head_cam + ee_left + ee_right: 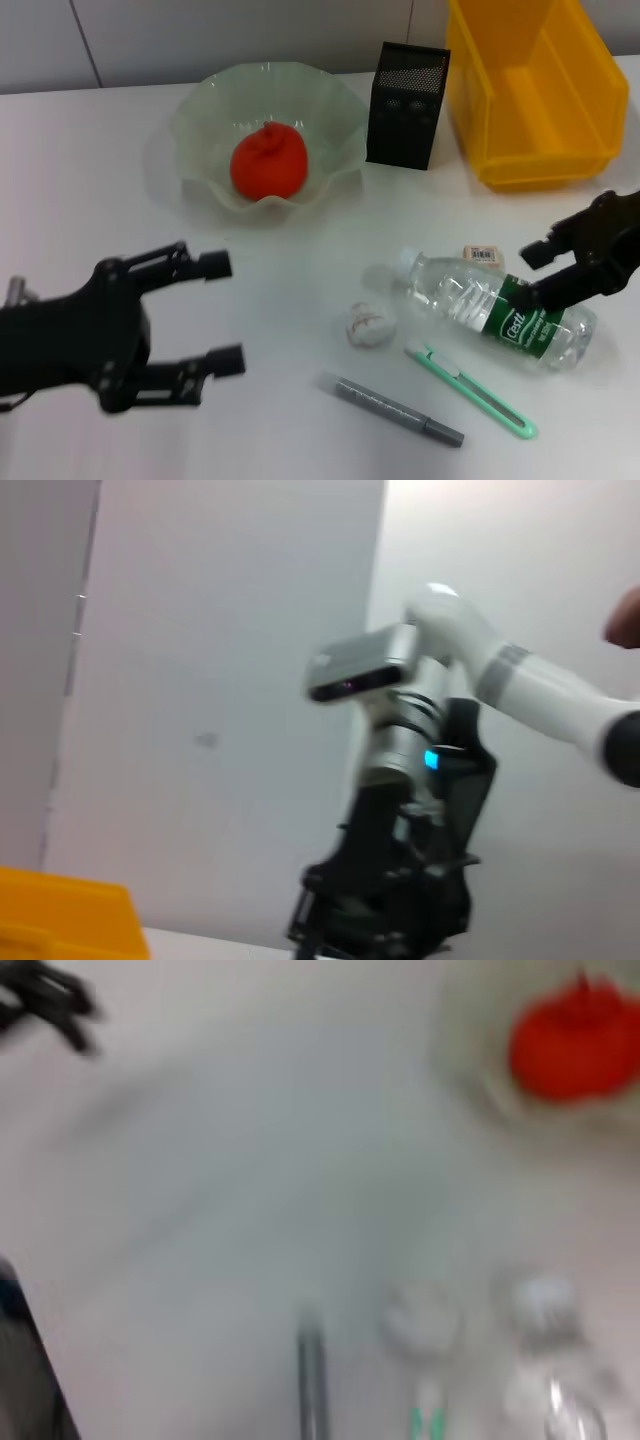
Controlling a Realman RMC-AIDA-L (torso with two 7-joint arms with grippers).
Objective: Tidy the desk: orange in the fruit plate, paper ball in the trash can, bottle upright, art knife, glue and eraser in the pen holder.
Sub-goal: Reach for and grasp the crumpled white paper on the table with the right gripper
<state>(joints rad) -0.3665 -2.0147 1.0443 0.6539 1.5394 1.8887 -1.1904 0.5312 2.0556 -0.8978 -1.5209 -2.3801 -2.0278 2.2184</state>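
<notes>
Left hand: my left hand (222, 313) hovers nearest, over the bench's front-left part, fingers spread wide, holding nothing.
Right hand: my right hand (536, 273) is at the bottle's base end near the right edge, fingers apart above it, by my judgement not yet gripping.
Done: orange (268, 161) sits in the fruit plate (205, 105).
Bottle: bottle (484, 306) lies on its side, not yet upright.
Paper ball: paper ball (369, 324) is just beside the bottle's cap; yellow trash can (580, 110) waits at the back-right corner.
Left for the pen holder: art knife (470, 389), grey glue stick (398, 410), eraser (485, 256); pen holder (407, 105) stands at the back.
</notes>
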